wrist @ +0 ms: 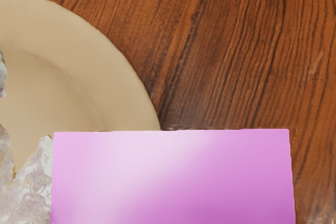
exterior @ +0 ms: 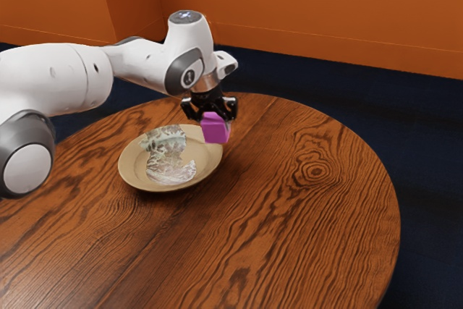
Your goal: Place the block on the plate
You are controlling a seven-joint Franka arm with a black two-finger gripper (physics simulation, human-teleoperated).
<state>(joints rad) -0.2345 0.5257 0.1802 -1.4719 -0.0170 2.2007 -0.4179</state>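
While one pincer [exterior: 214,116] grips one block [exterior: 215,130], one plate [exterior: 132,164] rests on table [exterior: 289,215].

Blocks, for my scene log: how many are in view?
1: the block, held by the tool near the plate. Others could be hidden behind the arm.

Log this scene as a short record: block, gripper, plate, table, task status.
block: magenta, held near the plate's rim
gripper: black, shut on the block
plate: round, beige, with a pale, mottled, irregular patch across its middle
table: round, brown wood with dark grain
task status: not done; block in the gripper, not yet set down on the plate
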